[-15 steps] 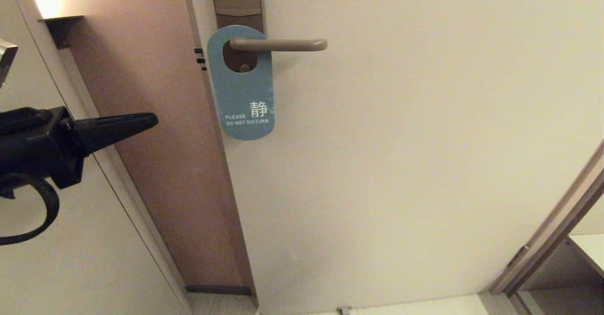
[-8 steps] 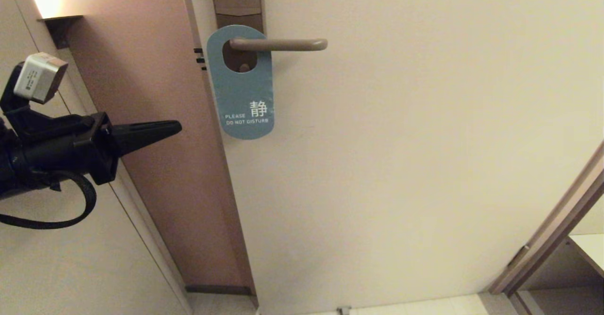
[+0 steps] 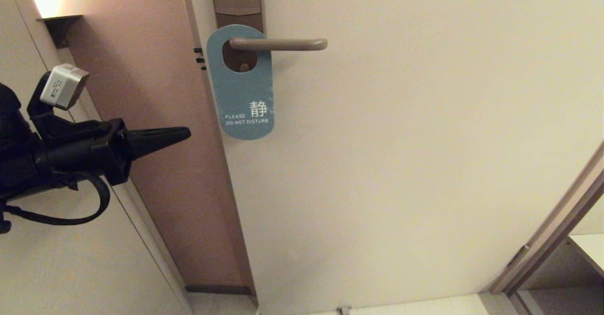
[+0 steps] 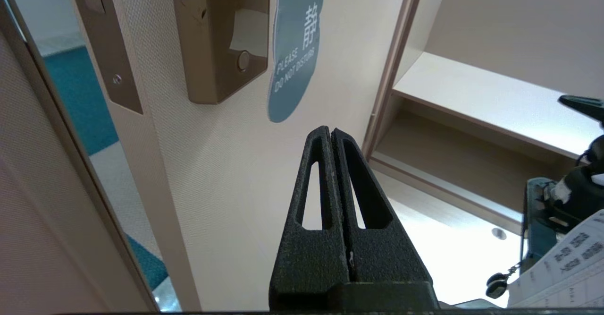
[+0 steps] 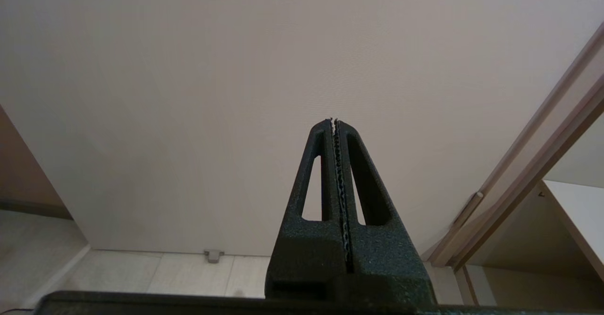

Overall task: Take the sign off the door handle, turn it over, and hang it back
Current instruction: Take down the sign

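Note:
The sign (image 3: 241, 88) hangs on the door handle (image 3: 278, 45) by its oval hole, its blue "PLEASE DO NOT DISTURB" face outward. Its lower end also shows in the left wrist view (image 4: 295, 55). The handle is a beige-bronze lever on a brown lock plate (image 3: 238, 1). My left gripper (image 3: 188, 133) is shut and empty, left of and a little below the sign, apart from it, pointing towards the door; in the left wrist view (image 4: 330, 131) its jaws are pressed together. My right gripper (image 5: 334, 121) is shut and empty, facing the bare door low down; it is out of the head view.
The cream door (image 3: 401, 140) fills the middle. A brown door frame (image 3: 155, 116) runs down on the left, beside my left gripper. A shelf unit (image 3: 566, 258) stands at the lower right. A small keyhole knob (image 4: 243, 60) sits on the lock plate behind the sign.
My left arm has lowered slightly and reached right towards the sign, its tip now nearer the door edge. The sign and handle have not moved.

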### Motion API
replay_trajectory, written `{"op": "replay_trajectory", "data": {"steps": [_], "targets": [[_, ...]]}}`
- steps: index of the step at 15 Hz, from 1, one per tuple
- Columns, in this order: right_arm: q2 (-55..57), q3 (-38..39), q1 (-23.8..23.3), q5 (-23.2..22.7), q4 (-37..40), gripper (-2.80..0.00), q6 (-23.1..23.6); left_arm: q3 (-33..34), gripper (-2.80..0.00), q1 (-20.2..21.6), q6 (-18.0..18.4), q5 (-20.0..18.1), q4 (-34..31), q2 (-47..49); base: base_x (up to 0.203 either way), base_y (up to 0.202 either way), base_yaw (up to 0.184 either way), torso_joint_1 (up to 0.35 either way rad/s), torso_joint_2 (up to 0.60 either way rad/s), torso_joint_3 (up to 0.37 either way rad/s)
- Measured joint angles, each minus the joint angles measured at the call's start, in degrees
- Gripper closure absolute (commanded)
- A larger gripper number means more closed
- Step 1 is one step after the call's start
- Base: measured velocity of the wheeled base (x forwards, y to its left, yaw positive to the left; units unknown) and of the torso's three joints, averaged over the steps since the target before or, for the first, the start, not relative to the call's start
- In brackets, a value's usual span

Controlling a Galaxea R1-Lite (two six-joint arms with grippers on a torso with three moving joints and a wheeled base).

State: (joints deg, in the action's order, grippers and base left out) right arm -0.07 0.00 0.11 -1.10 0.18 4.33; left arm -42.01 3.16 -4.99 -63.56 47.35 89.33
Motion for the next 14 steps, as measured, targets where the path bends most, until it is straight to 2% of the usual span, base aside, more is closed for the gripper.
{"op": "replay_trajectory", "data": {"steps": [5, 6, 10, 14], "targets": [[0.0, 0.0, 0.0, 0.0, 0.0, 0.0, 0.0, 0.0, 0.0, 0.0, -0.3, -1.1, 0.0, 0.2, 0.0, 0.0, 0.0, 0.0, 0.0, 0.0], [0.0, 0.0, 0.0, 0.0, 0.0, 0.0, 0.0, 0.1, -2.8, 0.0, -0.3, -1.2, 0.1, 0.3, 0.0, 0.0, 0.0, 0.0, 0.0, 0.0], [0.0, 0.0, 0.0, 0.0, 0.0, 0.0, 0.0, -0.7, -2.8, 0.2, -0.5, -1.2, 0.1, 0.3, 0.0, 0.0, 0.0, 0.0, 0.0, 0.0], [0.0, 0.0, 0.0, 0.0, 0.0, 0.0, 0.0, -4.2, -2.8, 1.6, -0.6, -1.3, 0.1, 1.0, 0.0, 0.0, 0.0, 0.0, 0.0, 0.0]]}}
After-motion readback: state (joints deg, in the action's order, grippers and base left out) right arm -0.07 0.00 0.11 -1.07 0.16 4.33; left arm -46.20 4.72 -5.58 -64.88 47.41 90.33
